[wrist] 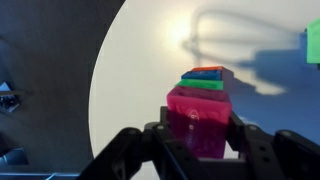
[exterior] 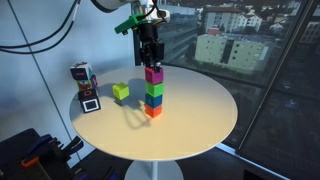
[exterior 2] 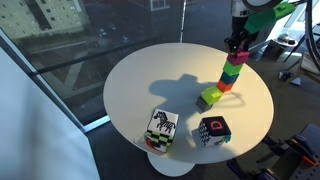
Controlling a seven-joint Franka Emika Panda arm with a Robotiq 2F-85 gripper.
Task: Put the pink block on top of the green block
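Note:
The pink block [exterior: 153, 73] sits on top of the green block [exterior: 154, 88], which tops a stack with a blue block [exterior: 154, 100] and an orange-red block [exterior: 153, 111] on the round white table [exterior: 200, 125]. My gripper [exterior: 152, 64] comes down from above, with a finger against each side of the pink block. In the wrist view the pink block [wrist: 200, 115] fills the gap between the fingers [wrist: 198, 138], with the green block's edge [wrist: 205, 85] just beyond it. The stack also shows in an exterior view, pink [exterior 2: 236, 58] over green [exterior 2: 233, 70], under the gripper [exterior 2: 236, 48].
A lime cube [exterior: 121, 92] lies left of the stack; it also shows in the other views [exterior 2: 210, 97] [wrist: 313, 40]. Three patterned cubes [exterior 2: 162, 127] [exterior 2: 213, 131] stand near the table edge [exterior 2: 130, 120], two of them stacked. Windows stand on one side of the table.

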